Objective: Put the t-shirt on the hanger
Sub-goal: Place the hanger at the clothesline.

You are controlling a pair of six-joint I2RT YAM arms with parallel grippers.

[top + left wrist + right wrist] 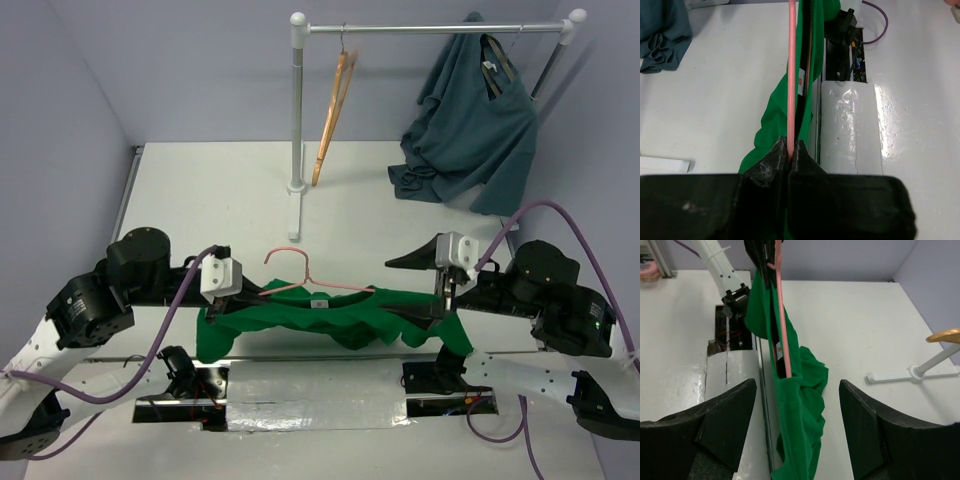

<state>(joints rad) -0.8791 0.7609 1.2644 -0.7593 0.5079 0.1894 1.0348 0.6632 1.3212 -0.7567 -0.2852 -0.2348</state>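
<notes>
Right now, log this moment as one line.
left jaws: shut on hanger | right jaws: open, gripping nothing | t-shirt: draped over hanger, hook sticking out at neck

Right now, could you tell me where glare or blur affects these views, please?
Top external: glare on the shiny strip between the bases. Left wrist: strong glare on that strip, its own fingers dark and soft. Right wrist: near fingers slightly soft; the t-shirt and the hanger sharp.
</notes>
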